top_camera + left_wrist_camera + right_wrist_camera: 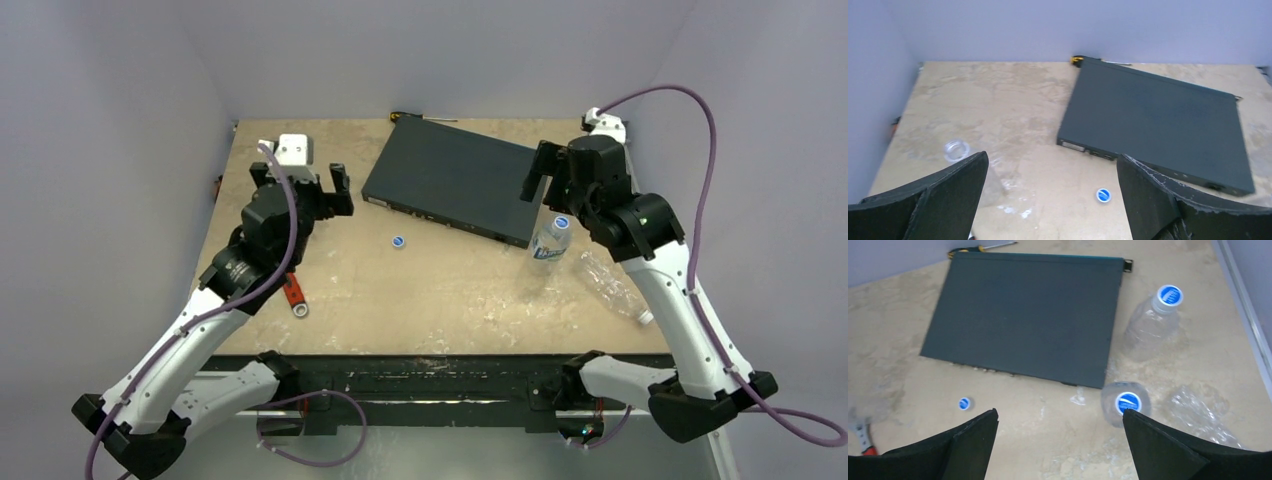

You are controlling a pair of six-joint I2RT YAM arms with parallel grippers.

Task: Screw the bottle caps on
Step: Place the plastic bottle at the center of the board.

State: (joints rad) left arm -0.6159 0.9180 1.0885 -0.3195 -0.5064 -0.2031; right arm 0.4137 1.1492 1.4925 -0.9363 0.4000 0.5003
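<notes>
Logged left gripper (1052,162) above the worktop (998,100), jaws spread wide, gripping nothing. Spotted an uncapped bottle (958,150) just ahead of the left-hand jaw, open mouth showing, clear body partly hidden behind that jaw; upright or tilted, cannot tell. Marked a loose cap (1103,195) flat on the worktop between the jaws, nearer the right-hand one, touching neither. Found the flat black box (1158,125) ahead and to the right, past the loose cap. Glimpsed a yellow-handled screwdriver (1077,59) at the box's far corner.

Logged right gripper (1059,415) likewise with jaws far apart and empty. Noted a capped bottle (1109,407) upright below, just inside the right-hand jaw, blue-and-white top cap (1128,402) facing up; contact with the jaw not visible. Noted a second capped bottle (1148,332) farther ahead and to the right, beside the box's right edge. Recorded a crumpled bottle (1198,412) lying to the right, outside the right-hand jaw. Placed the same loose cap ahead of the left-hand jaw, near the box's front edge. Caught a red-handled wrench (863,440) far off to the left, mostly cut off.
</notes>
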